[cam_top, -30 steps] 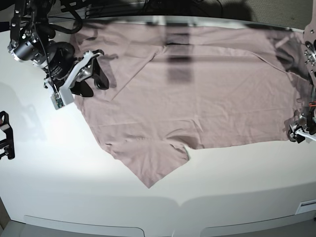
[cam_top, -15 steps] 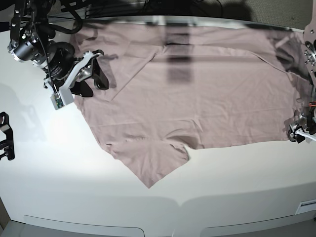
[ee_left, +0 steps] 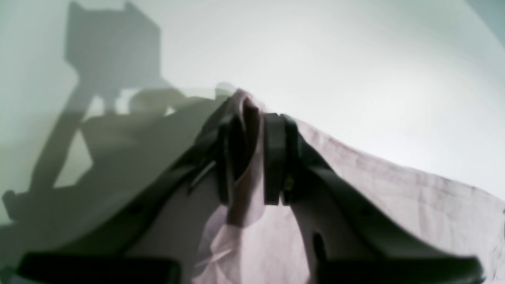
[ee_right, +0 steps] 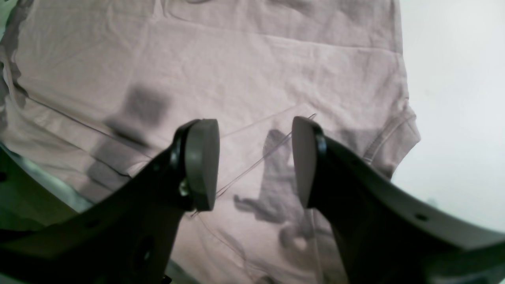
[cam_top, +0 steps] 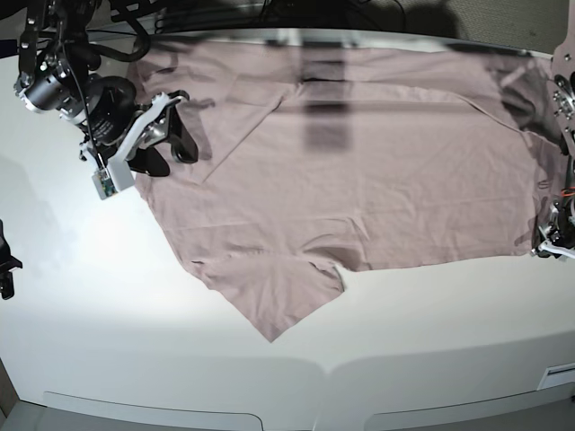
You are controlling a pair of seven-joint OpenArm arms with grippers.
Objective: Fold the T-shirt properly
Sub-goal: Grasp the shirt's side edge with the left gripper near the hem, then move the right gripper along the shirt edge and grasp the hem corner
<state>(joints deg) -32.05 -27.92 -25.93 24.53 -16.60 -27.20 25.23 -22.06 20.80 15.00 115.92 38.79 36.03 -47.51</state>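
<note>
Mauve T-shirt [cam_top: 359, 171] flat on white table [cam_top: 404, 332] | left claw [ee_left: 252, 157] pinching its hem | right claw [ee_right: 254, 161] agape, empty

Robot lab bench: bare white table [cam_top: 180, 359], two mounted arms, cables behind.
</note>
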